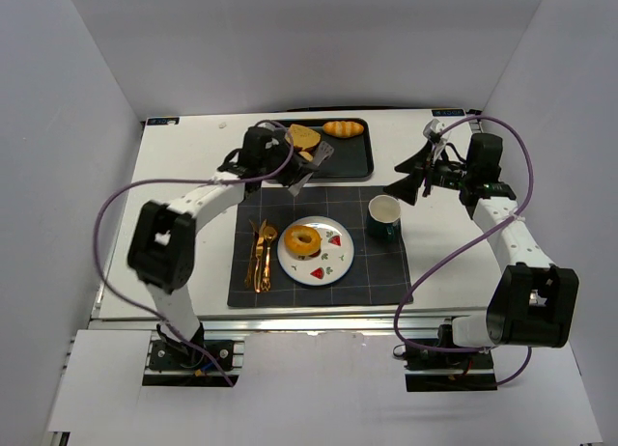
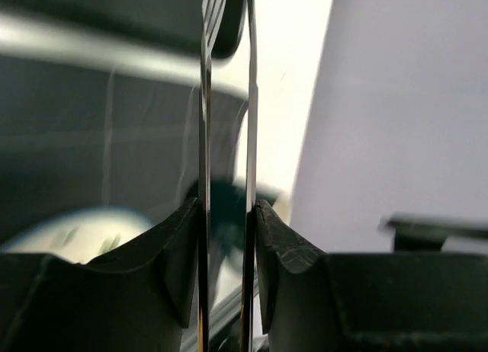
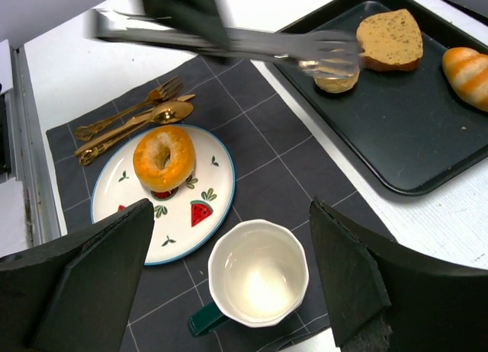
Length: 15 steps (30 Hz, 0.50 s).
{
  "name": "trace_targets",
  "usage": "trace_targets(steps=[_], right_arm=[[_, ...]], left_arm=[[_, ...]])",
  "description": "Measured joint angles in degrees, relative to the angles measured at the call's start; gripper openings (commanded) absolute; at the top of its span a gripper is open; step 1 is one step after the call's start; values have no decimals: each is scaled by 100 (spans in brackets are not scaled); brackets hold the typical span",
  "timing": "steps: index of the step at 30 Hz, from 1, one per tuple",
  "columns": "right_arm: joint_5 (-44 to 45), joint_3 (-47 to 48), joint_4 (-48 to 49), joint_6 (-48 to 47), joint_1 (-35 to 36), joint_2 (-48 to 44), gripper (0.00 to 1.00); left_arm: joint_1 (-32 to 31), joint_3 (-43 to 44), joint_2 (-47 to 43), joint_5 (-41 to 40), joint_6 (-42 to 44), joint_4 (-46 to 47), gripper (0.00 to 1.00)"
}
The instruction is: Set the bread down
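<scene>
We see the left claw (image 1: 290, 171) clamped on a pair of metal tongs (image 3: 252, 43); in its wrist view both fingers (image 2: 286, 245) press the two steel arms together. The tong tips reach over the black tray (image 3: 396, 131) at the far side of the counter (image 1: 183, 176) and are still moving quickly near a small round bread (image 3: 335, 81), just beside a slice (image 3: 390, 38). We cannot tell whether the bread is lifted off the tray. A striped roll (image 3: 467, 74) lies farther along the tray. The right claw (image 3: 229, 215) hangs with its fingers spread wide, holding nothing, above a cup (image 3: 258, 274) on the dark placemat (image 3: 267, 169). Beside the cup, a plate (image 3: 122, 207) carries a bagel (image 3: 162, 158), with gold cutlery (image 3: 130, 120) next to it
</scene>
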Motion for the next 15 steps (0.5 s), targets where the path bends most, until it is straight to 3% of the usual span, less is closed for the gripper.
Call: trace_targets(steps=[6, 15], right_arm=[[-37, -153, 245, 109, 0, 0, 87], [-39, -361, 529, 184, 0, -9, 88]], left_arm=[[2, 1113, 1604, -52, -1279, 1075, 47], [2, 1499, 2444, -103, -2457, 1742, 50]])
